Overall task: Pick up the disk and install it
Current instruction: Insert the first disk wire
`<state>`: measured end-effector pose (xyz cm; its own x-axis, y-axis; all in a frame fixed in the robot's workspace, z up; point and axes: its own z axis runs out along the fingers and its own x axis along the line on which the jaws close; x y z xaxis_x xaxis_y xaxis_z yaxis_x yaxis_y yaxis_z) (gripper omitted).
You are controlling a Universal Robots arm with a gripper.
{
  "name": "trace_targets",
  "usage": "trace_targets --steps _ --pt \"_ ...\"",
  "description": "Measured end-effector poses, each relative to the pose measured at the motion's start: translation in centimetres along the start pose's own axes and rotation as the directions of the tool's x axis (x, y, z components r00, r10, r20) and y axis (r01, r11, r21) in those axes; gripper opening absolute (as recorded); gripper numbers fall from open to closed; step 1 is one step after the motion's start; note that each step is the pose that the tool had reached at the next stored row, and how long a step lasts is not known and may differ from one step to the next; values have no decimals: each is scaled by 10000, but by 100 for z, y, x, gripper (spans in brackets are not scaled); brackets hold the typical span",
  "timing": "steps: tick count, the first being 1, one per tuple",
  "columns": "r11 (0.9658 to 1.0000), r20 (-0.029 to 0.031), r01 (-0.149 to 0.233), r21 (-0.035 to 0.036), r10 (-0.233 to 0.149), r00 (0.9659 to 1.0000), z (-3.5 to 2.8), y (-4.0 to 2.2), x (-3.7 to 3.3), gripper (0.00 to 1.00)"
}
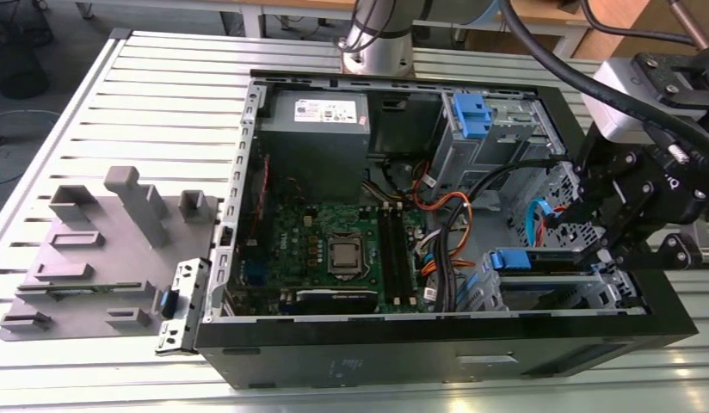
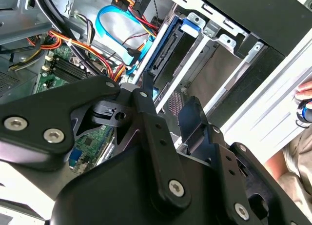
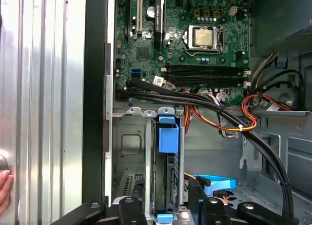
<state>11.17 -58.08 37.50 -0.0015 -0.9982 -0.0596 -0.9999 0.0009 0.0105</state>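
Observation:
The disk (image 3: 165, 176) stands on edge in the lower drive cage of the open computer case, its blue bracket tab (image 3: 168, 133) toward the motherboard. In the exterior view the disk (image 1: 518, 258) sits in the cage at the case's front right corner, and my gripper (image 1: 587, 243) hangs just over its outer end. Both wrist views show the black fingers (image 3: 130, 206) standing on either side of the disk's end with gaps showing. The gripper (image 2: 169, 108) is open and holds nothing; the disk (image 2: 165, 54) lies beyond the fingertips.
Thick black and orange cables (image 3: 229, 120) cross the case beside the cage. The motherboard (image 1: 331, 249), power supply (image 1: 314, 129) and an upper cage with a blue latch (image 1: 470, 112) fill the case. A grey fixture (image 1: 102, 249) lies on the exterior view's left. A person's hand (image 3: 4, 186) rests by the case.

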Motion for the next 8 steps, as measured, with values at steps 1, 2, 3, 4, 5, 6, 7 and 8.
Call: trace_targets --steps 1,2,3,4,5,6,7,8 --pt "10000 1 1 0 -1 10000 -2 0 0 48" --pt "10000 1 0 0 0 10000 -5 0 0 48" --pt "10000 0 0 0 0 10000 -10 0 -1 48" --pt "10000 0 0 0 0 10000 -14 0 -1 48" --pt "10000 1 0 0 0 10000 -20 0 -1 48" --pt "10000 1 0 0 0 10000 -25 0 -2 48" --pt "10000 0 0 0 0 10000 -30 0 -2 48" --pt "10000 2 1 0 -1 10000 -31 0 -2 48"
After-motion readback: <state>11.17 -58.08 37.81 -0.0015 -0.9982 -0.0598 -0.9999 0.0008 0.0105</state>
